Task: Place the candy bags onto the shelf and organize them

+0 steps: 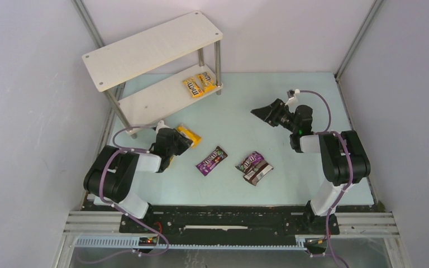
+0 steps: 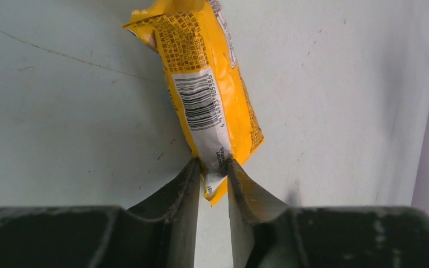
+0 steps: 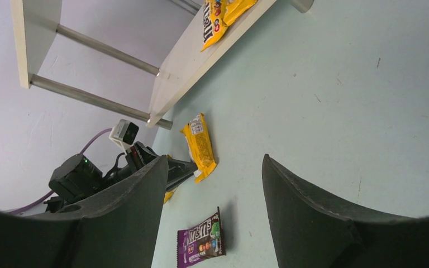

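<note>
The two-tier shelf (image 1: 151, 47) stands at the back left. Two yellow candy bags (image 1: 199, 85) lie on its lower board, also seen in the right wrist view (image 3: 215, 22). My left gripper (image 1: 183, 140) is shut on the near end of a third yellow bag (image 2: 206, 84), which stretches away low over the table. A purple bag (image 1: 211, 160), a second purple bag (image 1: 251, 161) and a dark brown bag (image 1: 258, 174) lie mid-table. My right gripper (image 1: 262, 113) is open and empty, raised right of centre and facing left.
A yellow scrap of another bag (image 1: 170, 162) shows under my left arm. The shelf's metal legs (image 1: 219, 67) stand at the table's back left. Grey walls close the table in on three sides.
</note>
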